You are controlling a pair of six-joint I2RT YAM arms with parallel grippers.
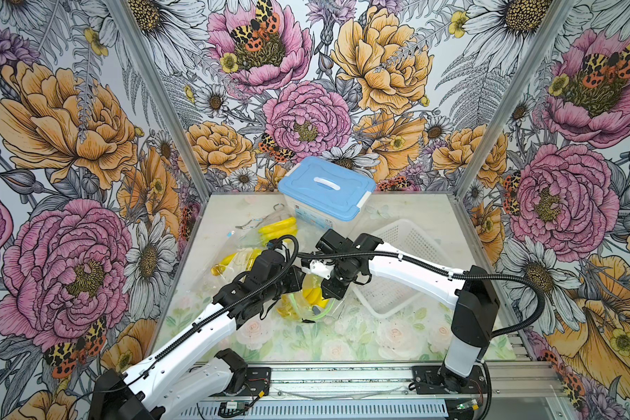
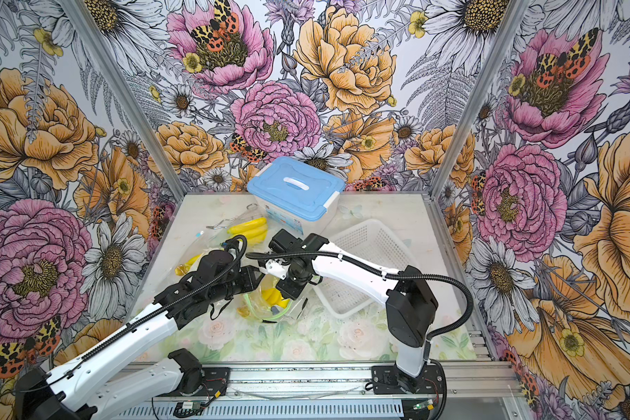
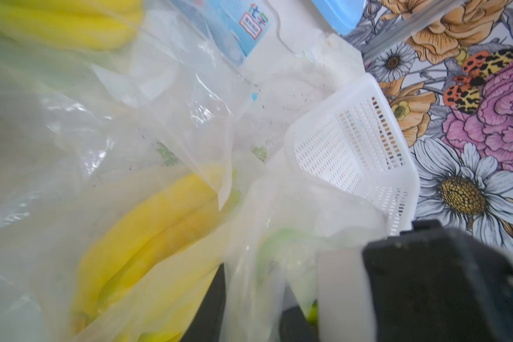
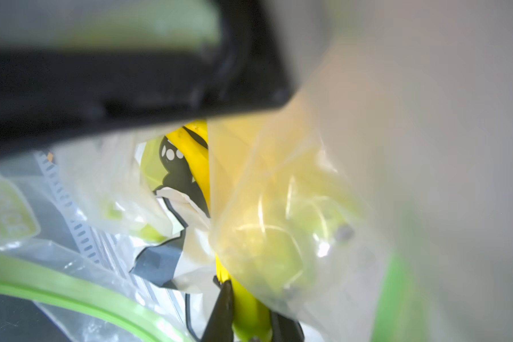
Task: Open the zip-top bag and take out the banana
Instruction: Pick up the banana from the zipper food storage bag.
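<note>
The clear zip-top bag [image 1: 293, 309] with a green zip rim lies mid-table in both top views, its mouth gaping. A yellow banana [image 1: 313, 294] shows inside it. My left gripper [image 1: 301, 282] reaches in from the left. In the left wrist view, the left gripper [image 3: 267, 302] pinches a fold of the zip-top bag [image 3: 249, 281]. My right gripper [image 1: 328, 292] comes down from the right into the mouth. In the right wrist view, the right gripper [image 4: 251, 316] is shut on the banana [image 4: 249, 308], with bag film [image 4: 279, 237] draped over it.
A blue-lidded box [image 1: 326, 185] stands at the back. On the right lies a white mesh basket [image 1: 408, 269]. Two more clear bags holding bananas [image 1: 277, 229] [image 1: 230, 259] lie at the left, with a bent wire piece [image 1: 255, 222] beyond them.
</note>
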